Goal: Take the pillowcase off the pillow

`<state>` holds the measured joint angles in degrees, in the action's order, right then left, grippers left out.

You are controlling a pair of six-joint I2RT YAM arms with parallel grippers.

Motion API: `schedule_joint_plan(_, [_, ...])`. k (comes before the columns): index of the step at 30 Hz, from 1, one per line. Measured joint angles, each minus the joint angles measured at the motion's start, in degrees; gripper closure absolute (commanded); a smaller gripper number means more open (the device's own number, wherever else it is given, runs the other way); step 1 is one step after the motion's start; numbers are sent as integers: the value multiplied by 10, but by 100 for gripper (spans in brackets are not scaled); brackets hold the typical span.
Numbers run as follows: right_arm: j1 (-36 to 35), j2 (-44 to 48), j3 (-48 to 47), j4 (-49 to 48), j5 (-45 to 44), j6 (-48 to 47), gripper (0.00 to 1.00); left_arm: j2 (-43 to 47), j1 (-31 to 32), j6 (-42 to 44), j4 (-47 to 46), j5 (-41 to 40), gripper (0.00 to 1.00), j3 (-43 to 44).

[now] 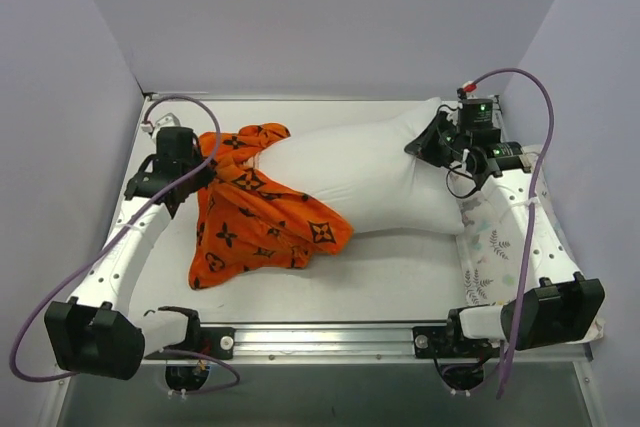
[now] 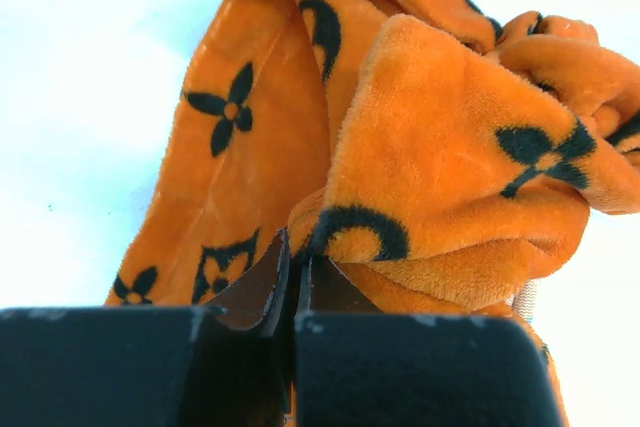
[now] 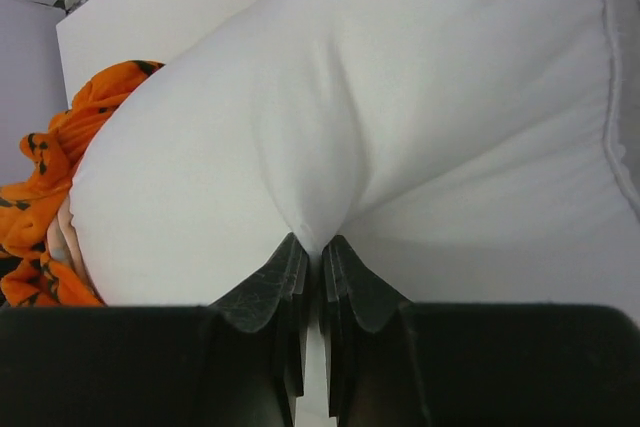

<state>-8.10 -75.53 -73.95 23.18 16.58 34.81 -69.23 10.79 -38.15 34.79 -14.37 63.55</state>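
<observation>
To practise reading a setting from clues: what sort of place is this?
Probably a robotics lab test booth: plain lilac walls box in a white tabletop, two white cabled robot arms are bolted to a metal rail at its near edge, with a plump white pillow and orange black-printed pillowcase as props.

left arm (image 1: pixel 120 262) is extended forward up the left side; left claw (image 2: pixel 295 262) is clamped tight. right arm (image 1: pixel 505 212) is extended forward and turned inward; right claw (image 3: pixel 320 247) is pinched closed too.

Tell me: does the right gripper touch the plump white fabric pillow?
Touching. The right wrist view shows the right gripper pinching a fold of the white pillow.
</observation>
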Motion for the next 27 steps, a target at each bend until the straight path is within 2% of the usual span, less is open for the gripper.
schedule_joint_plan(3, [1, -3, -6, 16, 10, -10, 100, 27, -40, 8, 0, 41, 100, -32])
schedule_joint_plan(7, [-10, -20, -7, 22, -61, -39, 100, 45, -24, 20, -12, 27, 100, -75])
schedule_joint_plan(8, [-16, -25, -7, 23, -78, -47, 94, 45, -10, 20, -23, 15, 100, -90])
schedule_joint_plan(9, [-26, -29, -7, 24, -90, -53, 67, 46, 3, 20, -34, 6, 100, -105])
schedule_joint_plan(11, [-57, -31, -6, 27, -120, -63, 42, 42, 38, 18, -63, -16, 100, -137])
schedule_joint_plan(12, [-78, -30, -6, 28, -134, -73, 26, 40, 50, 17, -79, -23, 100, -152])
schedule_joint_plan(14, [-137, -23, -7, 28, -162, -93, 13, 34, 66, 10, -121, -34, 100, -183])
schedule_joint_plan(17, [-231, -21, -20, 34, -173, -120, 4, 24, 71, -1, -173, -46, 100, -211])
schedule_joint_plan(20, [-310, -44, -54, 41, -193, -140, 0, 15, 71, -7, -202, -53, 100, -221])
schedule_joint_plan(25, [-372, -143, -89, 36, -198, -162, 0, 16, 72, -4, -219, -54, 100, -224])
schedule_joint_plan(26, [-378, -169, -90, 33, -198, -164, 2, 16, 72, -2, -220, -54, 100, -224])
schedule_joint_plan(27, [-382, -197, -90, 31, -199, -167, 9, 16, 72, 0, -220, -53, 100, -223])
